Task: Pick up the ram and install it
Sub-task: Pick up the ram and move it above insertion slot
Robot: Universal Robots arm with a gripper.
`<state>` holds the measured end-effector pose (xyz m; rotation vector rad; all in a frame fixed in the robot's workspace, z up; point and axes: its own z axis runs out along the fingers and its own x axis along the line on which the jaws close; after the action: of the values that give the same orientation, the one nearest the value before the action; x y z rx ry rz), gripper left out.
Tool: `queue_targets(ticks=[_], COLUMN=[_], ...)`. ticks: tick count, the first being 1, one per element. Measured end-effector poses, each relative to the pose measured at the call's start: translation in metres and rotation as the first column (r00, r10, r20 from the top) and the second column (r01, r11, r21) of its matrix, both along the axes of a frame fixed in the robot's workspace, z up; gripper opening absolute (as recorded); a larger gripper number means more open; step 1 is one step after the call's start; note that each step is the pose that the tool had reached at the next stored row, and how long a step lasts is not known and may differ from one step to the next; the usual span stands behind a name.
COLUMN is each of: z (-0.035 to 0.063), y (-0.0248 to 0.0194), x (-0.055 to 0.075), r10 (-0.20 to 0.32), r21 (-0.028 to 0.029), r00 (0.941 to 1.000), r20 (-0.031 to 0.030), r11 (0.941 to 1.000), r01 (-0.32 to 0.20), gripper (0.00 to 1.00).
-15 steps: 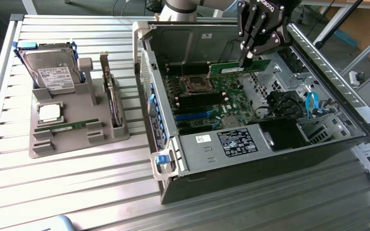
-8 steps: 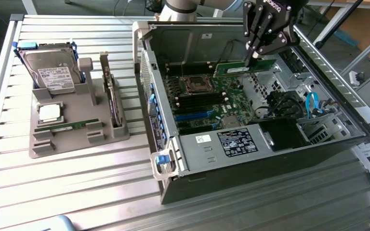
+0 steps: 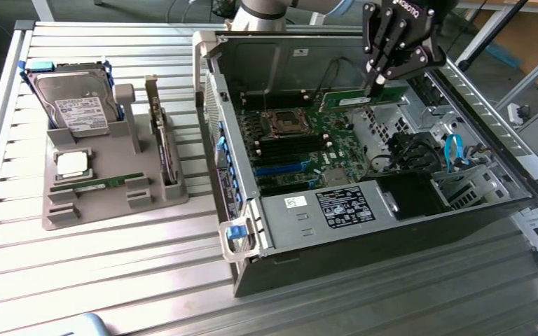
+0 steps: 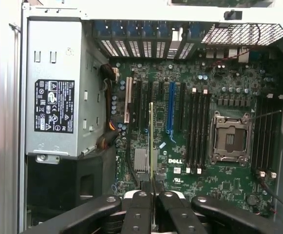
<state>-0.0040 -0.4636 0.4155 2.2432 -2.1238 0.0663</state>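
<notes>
Firmly the claw (image 3: 378,85) clamps the ram (image 3: 358,101): broadside from outside, edge-on from the wrist.

Pincer (image 3: 378,85) points downward; fingers (image 4: 139,214) clamped close together.

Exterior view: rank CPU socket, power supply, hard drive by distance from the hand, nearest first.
1. CPU socket, inside the case, by the hand gripping the ram.
2. power supply, case's near end.
3. hard drive, on the stand, exterior view's left.
</notes>
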Motion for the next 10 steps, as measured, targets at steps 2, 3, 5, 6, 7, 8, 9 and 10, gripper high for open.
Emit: queue_targets(ticks=[2,3,5,6,7,8,9,10], z=[0.0,0.0,0.0,0.0,0.0,0.0,0.0,0.0001], y=[0.0,0.0,0.0,0.0,0.0,0.0,0.0,0.0], x=[0.003,0.005,0.007,0.009,0.01,0.011,0.012,0.013], r10=[0.0,0.0,0.0,0.0,0.0,0.0,0.0,0.0], r21=[-0.0003,-0.0004,-0.0007,-0.0008,-0.001,-0.0011,-0.0012,-0.0014], r00=[1.0,1.0,1.0,1.0,1.0,1.0,1.0,1.0], r20=[0.0,0.0,0.0,0.0,0.0,0.0,0.0,0.0], r11=[1.0,1.0,1.0,1.0,1.0,1.0,1.0,1.0], r01=[0.0,0.0,0.0,0.0,0.0,0.0,0.0,0.0], gripper=[0.12,0.12,0.12,0.12,0.12,0.12,0.12,0.12])
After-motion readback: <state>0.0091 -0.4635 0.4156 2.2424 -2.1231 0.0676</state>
